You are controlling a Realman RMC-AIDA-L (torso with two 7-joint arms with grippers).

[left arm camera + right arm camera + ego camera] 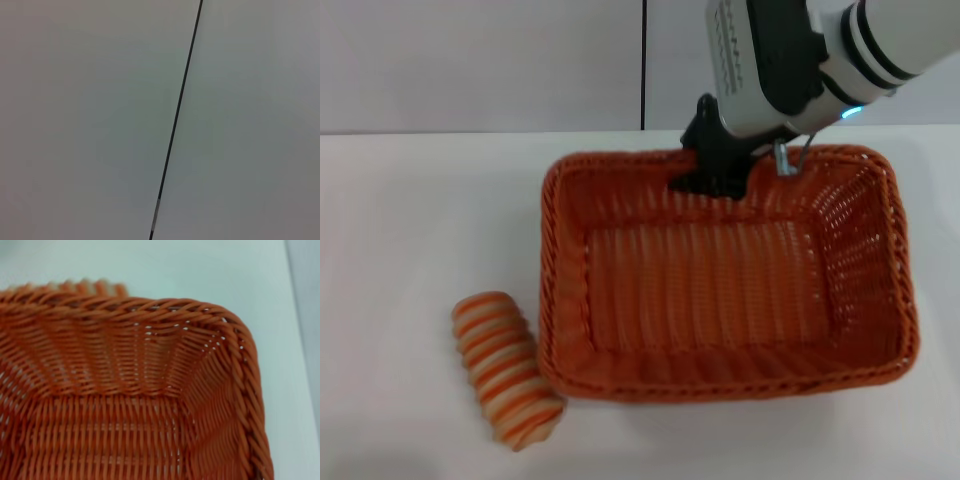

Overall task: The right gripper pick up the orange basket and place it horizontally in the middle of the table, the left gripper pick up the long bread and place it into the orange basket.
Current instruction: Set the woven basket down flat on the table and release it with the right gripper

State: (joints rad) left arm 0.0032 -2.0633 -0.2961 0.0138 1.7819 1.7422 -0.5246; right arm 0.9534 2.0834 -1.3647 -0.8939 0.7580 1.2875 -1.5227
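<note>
The orange basket (725, 275) lies lengthwise across the middle of the white table (410, 220), open side up and with nothing in it. My right gripper (712, 165) sits at the middle of its far rim, with black parts reaching over onto the inner wall. The right wrist view looks down into one corner of the basket (130, 390). The long bread (507, 367), striped orange and cream, rests on the table just off the basket's near left corner. A sliver of the bread (95, 287) also shows beyond the rim. The left gripper is out of view.
A pale wall with a dark vertical seam (644, 60) runs behind the table. The left wrist view shows only that wall and seam (177, 120). Bare tabletop stretches to the left of the basket and the bread.
</note>
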